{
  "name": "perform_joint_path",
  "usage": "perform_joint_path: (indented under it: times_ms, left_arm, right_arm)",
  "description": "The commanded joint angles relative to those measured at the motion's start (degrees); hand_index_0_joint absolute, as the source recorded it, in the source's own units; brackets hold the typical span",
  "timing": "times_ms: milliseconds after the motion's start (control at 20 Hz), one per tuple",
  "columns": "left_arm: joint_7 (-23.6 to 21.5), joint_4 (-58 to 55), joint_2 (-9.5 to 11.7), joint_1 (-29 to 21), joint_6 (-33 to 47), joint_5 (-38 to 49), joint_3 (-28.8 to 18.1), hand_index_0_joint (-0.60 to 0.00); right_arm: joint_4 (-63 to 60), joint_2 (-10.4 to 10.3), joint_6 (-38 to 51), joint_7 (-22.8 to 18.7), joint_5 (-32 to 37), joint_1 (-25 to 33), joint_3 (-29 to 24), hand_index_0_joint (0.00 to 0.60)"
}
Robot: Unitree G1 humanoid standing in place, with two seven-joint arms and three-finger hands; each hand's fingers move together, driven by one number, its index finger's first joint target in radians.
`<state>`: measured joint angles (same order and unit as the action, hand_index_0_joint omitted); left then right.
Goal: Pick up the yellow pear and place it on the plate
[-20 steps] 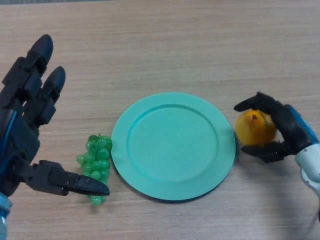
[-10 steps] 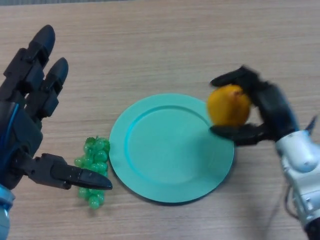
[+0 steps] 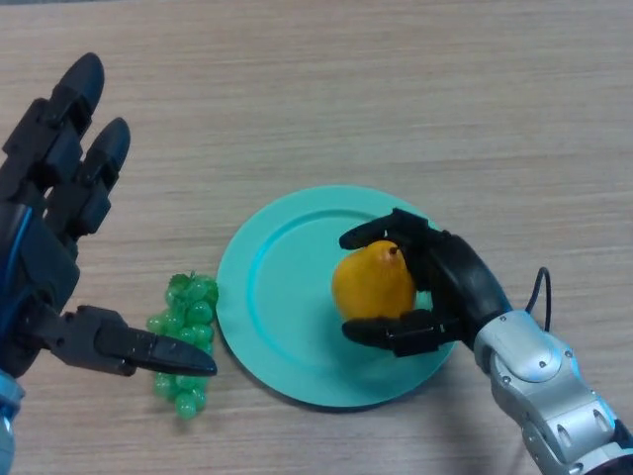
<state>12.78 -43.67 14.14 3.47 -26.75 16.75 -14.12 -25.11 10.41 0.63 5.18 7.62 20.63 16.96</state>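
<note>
The yellow pear (image 3: 372,281) is over the right half of the teal plate (image 3: 282,297), held between the fingers and thumb of my right hand (image 3: 450,282). I cannot tell whether the pear touches the plate. My right hand is curled round the pear from its right side. My left hand (image 3: 49,237) is open at the far left, fingers straight, its thumb pointing right over a bunch of green grapes.
A bunch of green grapes (image 3: 181,327) lies on the wooden table (image 3: 396,99) just left of the plate, partly under my left thumb.
My right hand has lifted the pear from the table right of the plate and carried it left, over the plate's right half. My left hand has stayed nearly still.
</note>
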Motion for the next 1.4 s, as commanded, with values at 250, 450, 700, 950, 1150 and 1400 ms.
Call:
perform_joint_path:
  times_ms: [250,450,700,950,1150,1400]
  left_arm:
    - [0.11,-3.79,0.42,0.12,9.49,-2.14,-1.95,0.0]
    - [0.2,-5.3,0.11,0.58,7.7,-1.33,-2.49,0.0]
    - [-0.4,-5.67,0.18,0.56,8.16,-0.59,-3.3,0.0]
    - [-3.22,-4.38,0.55,-1.55,10.02,0.49,-2.61,0.0]
    - [-4.08,-3.1,0.91,-1.73,9.77,1.98,-1.77,0.0]
    - [-2.56,-1.33,1.29,-2.36,8.99,1.86,-1.77,0.0]
  right_arm:
    - [6.78,0.48,6.7,-0.97,-2.67,2.6,-2.73,0.0]
    - [10.04,0.48,6.25,-2.12,-5.19,2.62,-3.35,0.0]
    - [19.62,0.48,5.23,0.55,-7.6,0.55,-9.6,0.0]
    - [41.28,1.67,-6.27,5.19,-1.42,-7.45,-17.51,0.0]
    - [55.72,4.32,-9.22,5.04,1.02,-16.69,-22.57,0.0]
    - [66.64,3.12,-10.8,5.52,0.12,-24.6,-25.48,0.0]
